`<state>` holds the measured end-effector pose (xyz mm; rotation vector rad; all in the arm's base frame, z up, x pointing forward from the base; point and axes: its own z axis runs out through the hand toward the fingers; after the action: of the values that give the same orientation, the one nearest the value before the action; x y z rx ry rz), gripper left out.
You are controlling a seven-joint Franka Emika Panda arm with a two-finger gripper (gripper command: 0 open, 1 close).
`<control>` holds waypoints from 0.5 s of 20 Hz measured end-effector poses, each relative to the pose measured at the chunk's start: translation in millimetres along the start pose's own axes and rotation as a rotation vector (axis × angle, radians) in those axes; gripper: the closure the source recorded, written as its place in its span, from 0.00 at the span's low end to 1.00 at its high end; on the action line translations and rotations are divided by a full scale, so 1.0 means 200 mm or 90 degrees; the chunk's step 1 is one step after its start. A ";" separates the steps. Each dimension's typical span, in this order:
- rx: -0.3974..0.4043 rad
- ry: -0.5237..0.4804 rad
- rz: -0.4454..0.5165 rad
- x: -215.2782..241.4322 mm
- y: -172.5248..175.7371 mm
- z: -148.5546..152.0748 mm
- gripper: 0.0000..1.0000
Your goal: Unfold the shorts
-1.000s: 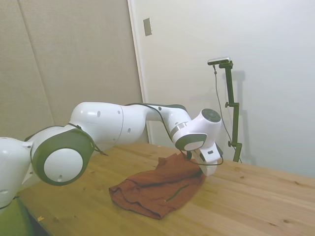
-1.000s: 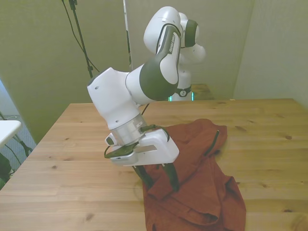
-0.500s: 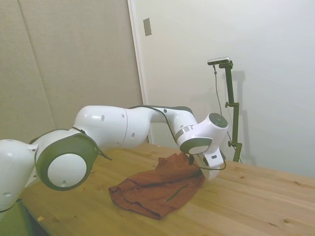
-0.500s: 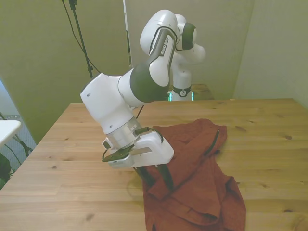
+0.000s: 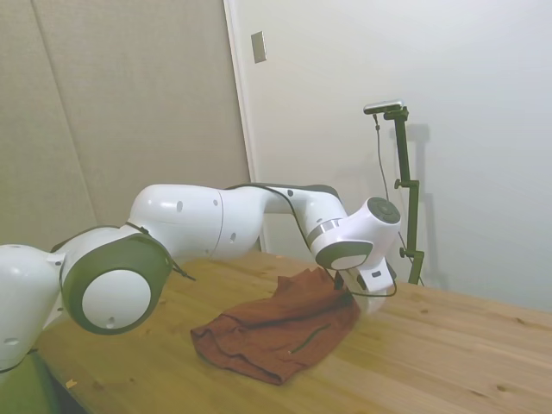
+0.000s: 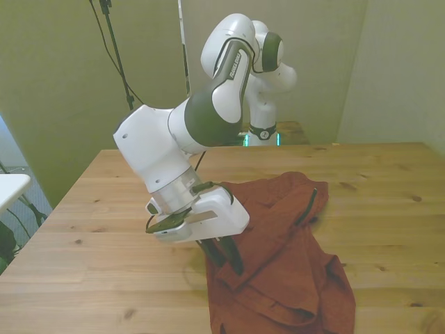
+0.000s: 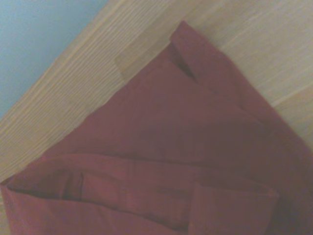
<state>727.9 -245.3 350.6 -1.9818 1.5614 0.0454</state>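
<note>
One corner of the shorts (image 6: 285, 257), rumpled on the wooden table (image 6: 104, 209), sits between the gripper (image 6: 224, 256)'s partly closed fingers, so the grasp step is still under way and next comes a lift-and-pull outward to open the fold.

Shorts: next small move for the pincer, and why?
Probably close on the fold, then lift and pull it outward. In the front view the pincer is down at the left edge of the shorts, fingers close together at a raised fold, and the garment lies rumpled and doubled over on the table.
</note>
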 end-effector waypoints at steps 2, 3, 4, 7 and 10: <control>0.007 -0.008 0.001 -0.01 0.00 -0.01 1.00; 0.009 -0.014 0.000 -0.01 0.00 -0.01 1.00; 0.008 -0.018 -0.002 -0.01 0.00 -0.01 1.00; 0.014 -0.026 -0.016 -0.07 -0.04 -0.02 1.00; 0.022 -0.045 -0.037 -0.19 -0.11 -0.01 1.00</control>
<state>735.1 -210.0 376.7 -1.9763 1.4494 0.0636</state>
